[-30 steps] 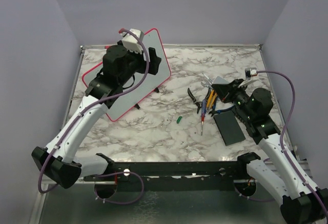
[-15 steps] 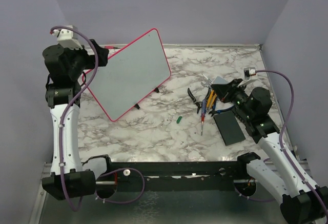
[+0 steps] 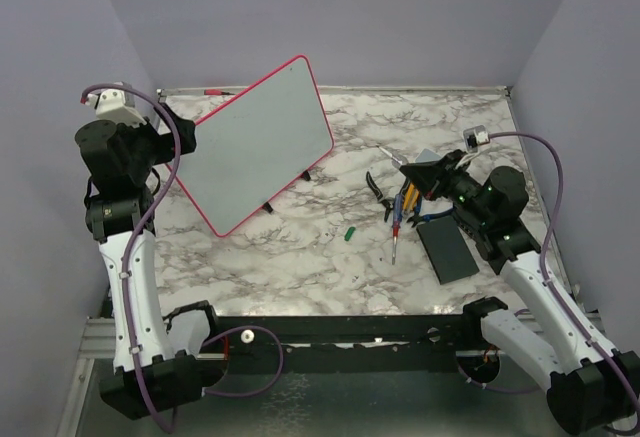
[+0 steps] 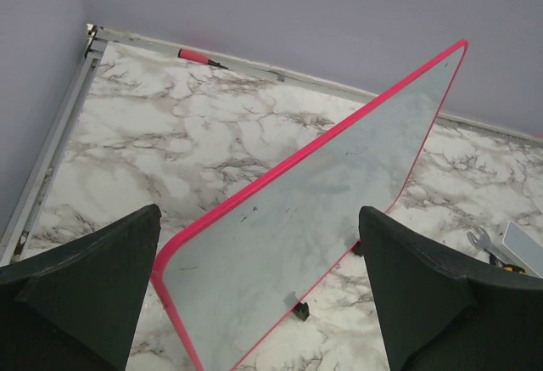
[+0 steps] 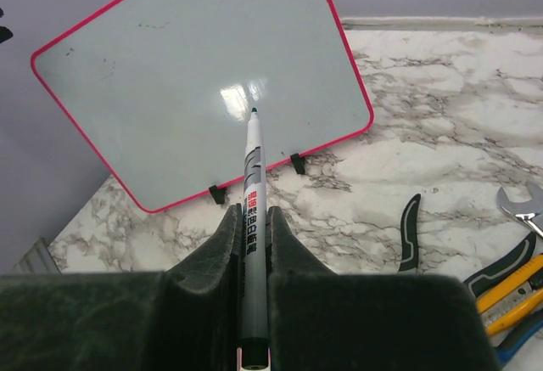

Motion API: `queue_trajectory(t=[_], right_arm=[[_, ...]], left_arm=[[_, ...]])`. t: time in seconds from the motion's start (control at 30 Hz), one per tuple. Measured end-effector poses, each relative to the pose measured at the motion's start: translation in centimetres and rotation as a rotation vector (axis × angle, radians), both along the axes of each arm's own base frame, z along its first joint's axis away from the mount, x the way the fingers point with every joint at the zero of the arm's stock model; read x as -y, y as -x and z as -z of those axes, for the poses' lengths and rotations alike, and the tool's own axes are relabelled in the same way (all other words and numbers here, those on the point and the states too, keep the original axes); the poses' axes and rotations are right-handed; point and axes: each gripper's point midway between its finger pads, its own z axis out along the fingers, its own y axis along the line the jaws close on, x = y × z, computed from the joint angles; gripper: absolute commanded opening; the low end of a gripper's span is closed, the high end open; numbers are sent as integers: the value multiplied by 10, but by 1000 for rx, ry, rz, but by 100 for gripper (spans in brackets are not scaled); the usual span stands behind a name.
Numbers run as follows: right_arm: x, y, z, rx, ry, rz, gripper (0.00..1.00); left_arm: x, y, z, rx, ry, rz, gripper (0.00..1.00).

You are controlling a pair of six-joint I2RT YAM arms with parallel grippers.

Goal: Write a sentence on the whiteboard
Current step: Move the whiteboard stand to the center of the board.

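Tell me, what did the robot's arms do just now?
The left end effector, open, swung away from over the whiteboard, out to the left. The right end effector, shut on the marker, edged a little toward the board. The whiteboard and the tools stayed put.

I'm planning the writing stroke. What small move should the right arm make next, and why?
Probably ease the right gripper forward toward the whiteboard. It is shut on the marker, whose bare tip points at the board's face, but the top view shows a stretch of table between them, and nothing is written yet.
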Motion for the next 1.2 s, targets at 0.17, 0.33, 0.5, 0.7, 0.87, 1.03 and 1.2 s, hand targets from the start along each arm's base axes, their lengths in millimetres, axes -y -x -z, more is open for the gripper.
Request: queue_trajectory(t=[0.17,0.33,0.5,0.7,0.87,1.03,1.2], right_arm=[[-7,2,-4,22,-6,-48,1],[-12,7,-8,40,-8,-91,1],[-14,10,-7,50,3,-114,1],[-16,12,-7,53,4,-134,1],[-19,12,-4,44,6,-150,1],[-21,12,-1,32,6,-165,1],[-22,13,-1,31,5,-173,1]], left_arm=[[-1,8,1,10,-24,-4,99],[-9,6,29,-48,-10,-16,99],[-19,3,46,-68,17,-23,99],[-21,0,50,-53,22,-15,97],[-15,-3,56,-41,27,25,92],[-12,-4,62,-41,30,44,82],[-11,-5,62,-32,27,53,75]])
